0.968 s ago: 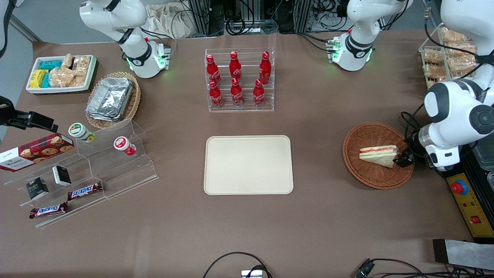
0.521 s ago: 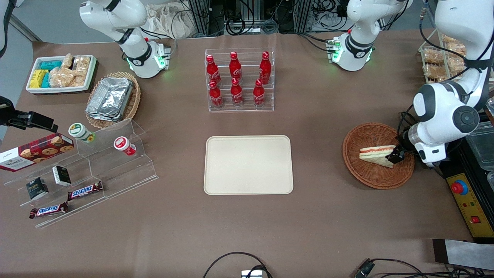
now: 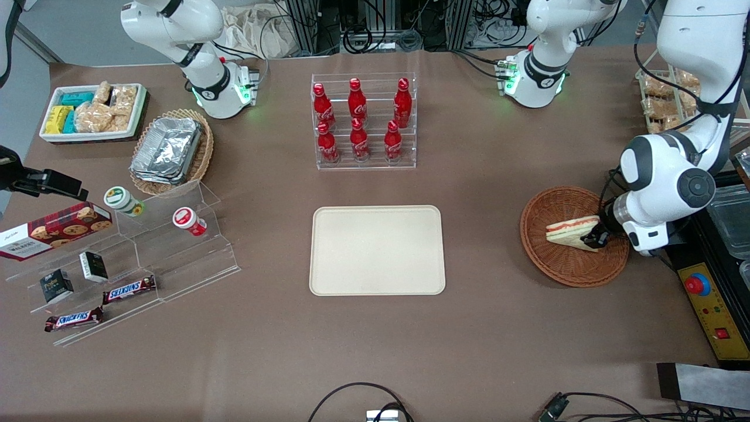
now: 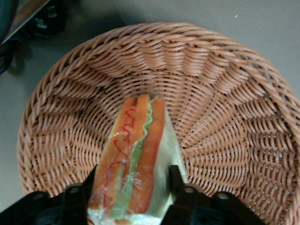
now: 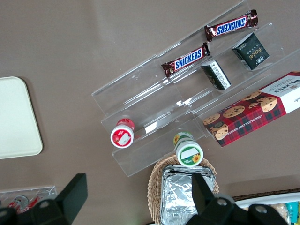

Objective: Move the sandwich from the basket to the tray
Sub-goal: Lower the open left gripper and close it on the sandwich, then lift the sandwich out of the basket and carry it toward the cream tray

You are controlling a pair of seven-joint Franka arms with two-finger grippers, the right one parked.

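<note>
1. Sandwich (image 3: 571,231) lies inside the round reddish-brown woven basket (image 3: 556,264), toward the working arm's end of the table; wedge of pale bread with red-orange and green filling layers; its filling edge faces up in the wrist view (image 4: 136,164).
2. Gripper (image 3: 593,239) is down in the basket at the sandwich's wide end; in the wrist view (image 4: 132,197) one black finger sits on each side of the wedge, pressed against the bread faces; fingers (image 4: 176,180) parted only by the sandwich's thickness; looks like a grasp on it.
3. Sandwich underside vs basket weave: cannot tell if touching or slightly raised.
4. Basket (image 4: 225,93) sits on the brown table (image 3: 498,328); nothing else seen in it.
5. Tray (image 3: 377,250), cream rectangle with rounded corners, flat on the table at mid-table; well apart from the basket, toward the parked arm's end from it; nothing on it.
6. Clear rack of red bottles (image 3: 358,120) stands farther from the front camera than the tray.
7. Clear stepped stand (image 3: 146,258) with snack bars, small boxes and two round tubs sits toward the parked arm's end; oval wicker basket with foil trays (image 3: 170,149) beside it.
</note>
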